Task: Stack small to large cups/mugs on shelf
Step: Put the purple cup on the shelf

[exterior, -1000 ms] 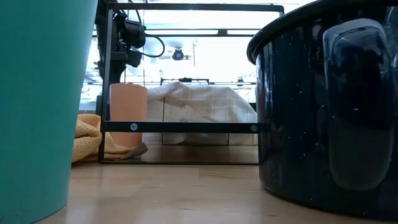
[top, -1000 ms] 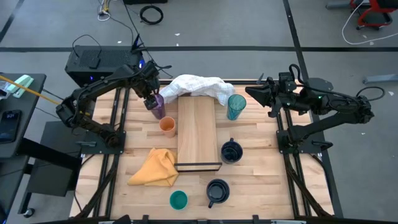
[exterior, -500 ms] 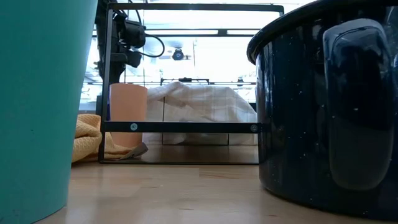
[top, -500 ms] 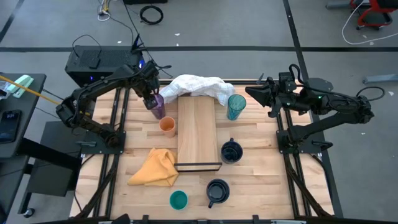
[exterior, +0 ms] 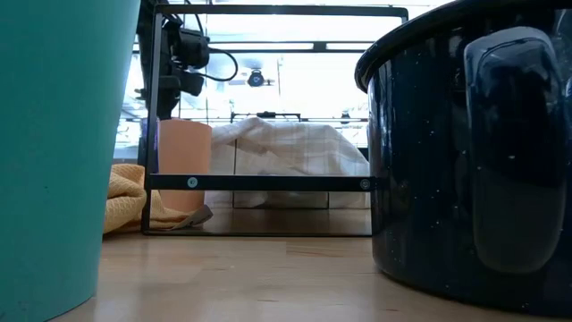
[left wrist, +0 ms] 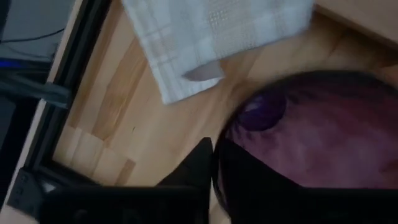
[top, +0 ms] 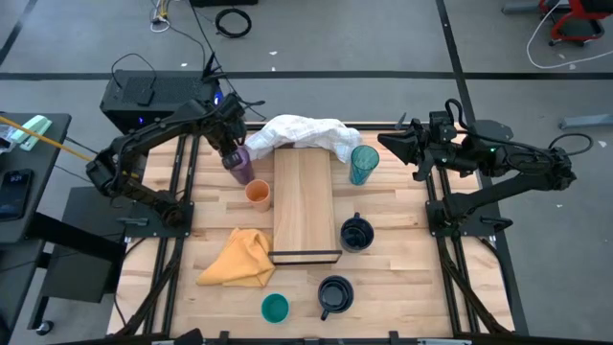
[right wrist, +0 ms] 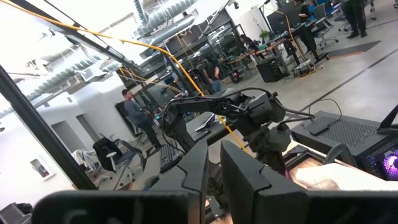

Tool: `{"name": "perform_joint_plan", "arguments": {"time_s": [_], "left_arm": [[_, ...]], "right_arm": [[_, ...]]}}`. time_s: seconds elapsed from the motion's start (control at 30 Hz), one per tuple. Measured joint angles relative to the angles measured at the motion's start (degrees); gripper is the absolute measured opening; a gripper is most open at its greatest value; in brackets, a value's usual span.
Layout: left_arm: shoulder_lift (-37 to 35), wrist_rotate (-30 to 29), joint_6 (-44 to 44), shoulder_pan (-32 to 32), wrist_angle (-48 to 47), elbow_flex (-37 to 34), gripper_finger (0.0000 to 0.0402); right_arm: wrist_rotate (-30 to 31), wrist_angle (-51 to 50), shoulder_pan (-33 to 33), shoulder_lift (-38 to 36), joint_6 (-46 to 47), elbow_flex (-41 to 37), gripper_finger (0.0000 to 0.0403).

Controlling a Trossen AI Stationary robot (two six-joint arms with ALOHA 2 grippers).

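Upright beside the shelf, the purple tumbler is pinched by the left end effector.

In the low view, the short teal cup and a navy mug are cut off by the picture's edges. The purple tumbler is blurred and cropped in the left wrist view. The left pincer fingers are hidden from above.

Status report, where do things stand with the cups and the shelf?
Left hand down on purple cup, grip unclear. Right hand waits high above the table. Shelf bare, white cloth draped over its far end.
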Motion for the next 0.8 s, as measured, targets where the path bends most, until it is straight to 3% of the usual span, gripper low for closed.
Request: {"name": "perform_joint_plan", "arguments": {"time_s": [0.07, 0.8], "left_arm": [[-0.15, 0.63, 0.71, -0.06, -0.09, 0.13, 0.0013], [-0.09, -0.18, 0.58, 0.00, -2.09, 0.37, 0.0013]], "right_arm": [[0.00, 0.00, -0.02, 0.01, 0.00, 0.00, 0.0052], [0.00, -0.02, 0.00, 0.00, -0.84, 0.00, 0.0052]]}}
